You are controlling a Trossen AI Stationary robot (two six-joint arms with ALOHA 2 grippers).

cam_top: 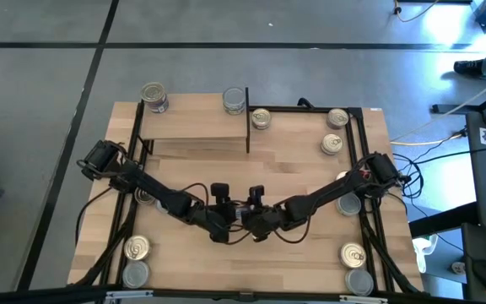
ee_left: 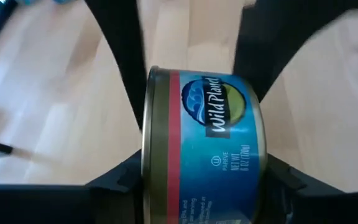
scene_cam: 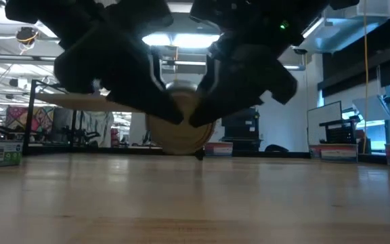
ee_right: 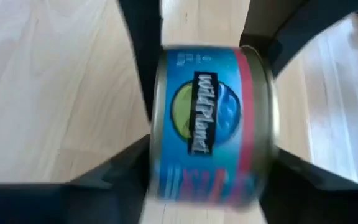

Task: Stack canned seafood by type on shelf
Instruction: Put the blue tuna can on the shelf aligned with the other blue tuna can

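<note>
Between my left gripper's (ee_left: 197, 180) fingers sits a blue-labelled tin (ee_left: 201, 149), clamped; my right gripper (ee_right: 210, 168) is letting go of the same tin (ee_right: 213, 124).

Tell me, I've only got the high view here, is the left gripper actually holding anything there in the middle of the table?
Observer: Yes. The left wrist view shows the left gripper shut on a blue-labelled can, which sits between its fingers.
Operator: And the right one?
Observer: The right gripper is letting go of that same blue can, which carries a Wild Planet label.
Operator: Are they resting on the table?
Observer: No. In the low view both grippers hang clear of the tabletop, with a gap showing beneath them.
</note>
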